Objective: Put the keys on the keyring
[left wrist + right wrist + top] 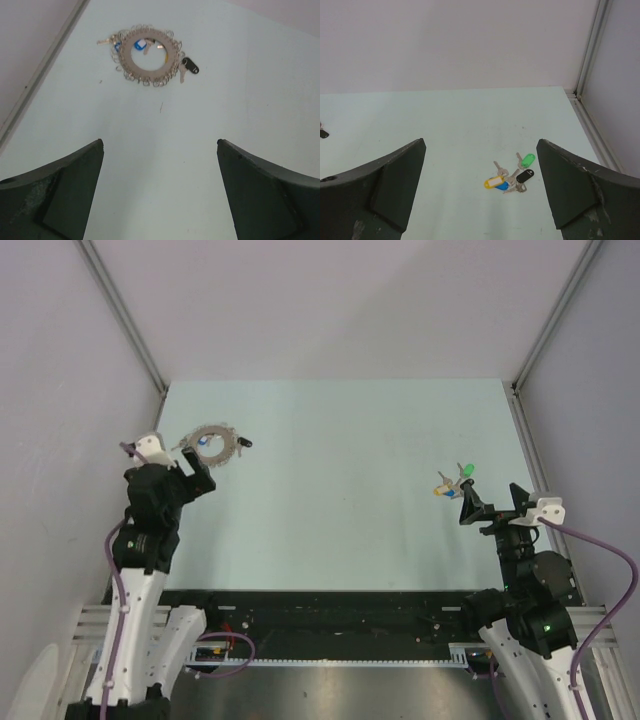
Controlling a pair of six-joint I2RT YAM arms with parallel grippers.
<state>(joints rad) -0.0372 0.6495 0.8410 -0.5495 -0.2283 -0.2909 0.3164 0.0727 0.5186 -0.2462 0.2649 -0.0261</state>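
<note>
The keyring (213, 445) is a wide grey ring fringed with small wire loops, lying flat at the table's far left (131, 62). A black-tagged key (190, 66) lies at its right rim and a blue-tagged one (118, 47) at its left rim. My left gripper (198, 474) (160, 142) hovers just short of the ring, open and holding nothing. A loose cluster of keys (452, 483) (512, 177) with yellow (493, 182), blue, black and green (528, 160) tags lies at the right. My right gripper (472, 506) (480, 141) stands open high above the table, short of the cluster, nothing between its fingers.
Pale walls enclose the table on three sides. Metal frame rails (130, 325) (555, 325) run along the left and right edges, and the right rail (592, 125) passes close to the key cluster. A black rail (320, 615) runs along the near edge.
</note>
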